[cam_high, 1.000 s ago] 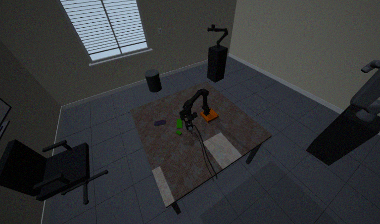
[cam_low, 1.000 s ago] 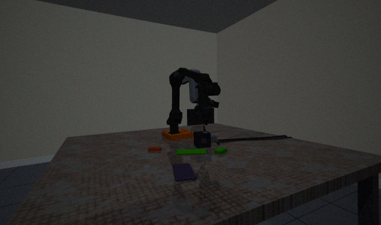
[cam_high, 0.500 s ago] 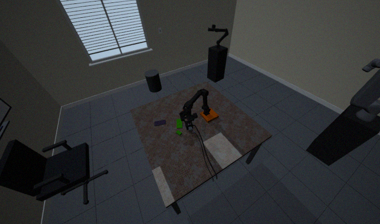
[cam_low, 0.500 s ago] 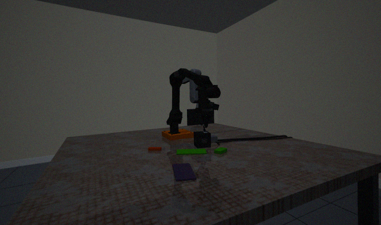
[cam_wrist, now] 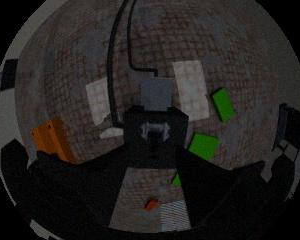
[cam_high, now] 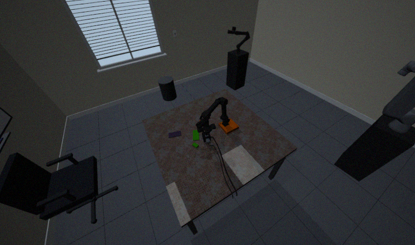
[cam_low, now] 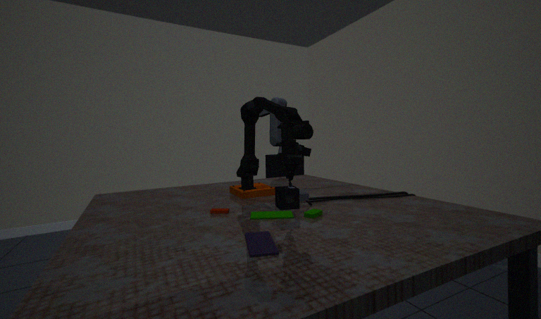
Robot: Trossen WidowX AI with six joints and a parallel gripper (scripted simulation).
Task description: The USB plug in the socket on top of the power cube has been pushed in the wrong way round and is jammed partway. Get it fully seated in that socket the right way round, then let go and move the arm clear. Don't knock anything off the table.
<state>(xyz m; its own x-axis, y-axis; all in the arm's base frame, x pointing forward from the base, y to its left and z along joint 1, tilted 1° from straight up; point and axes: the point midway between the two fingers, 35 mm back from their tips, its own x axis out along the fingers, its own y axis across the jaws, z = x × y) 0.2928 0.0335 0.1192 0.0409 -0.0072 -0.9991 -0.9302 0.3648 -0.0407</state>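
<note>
The black power cube [cam_low: 287,198] [cam_wrist: 137,156] stands on the table. On its top, the wrist view shows a small dark plug [cam_wrist: 154,143] with pale metal around its upper part. The depth and facing of the plug are too dark to tell. My gripper [cam_low: 290,182] [cam_wrist: 153,150] points down just above the cube. Its two fingers stand apart on either side of the plug, with a gap between them in the wrist view; it is open. A grey block [cam_wrist: 156,93] [cam_low: 304,197] lies against the cube's side.
Black cables [cam_wrist: 110,65] [cam_low: 358,196] run from beside the cube across the table. A green slab [cam_wrist: 204,145] [cam_low: 272,215] [cam_high: 195,135], a small green block [cam_wrist: 223,104] [cam_low: 313,213] [cam_high: 195,145], an orange-red block [cam_wrist: 151,204] [cam_low: 220,210] and a purple slab [cam_low: 260,244] [cam_high: 174,134] lie near.
</note>
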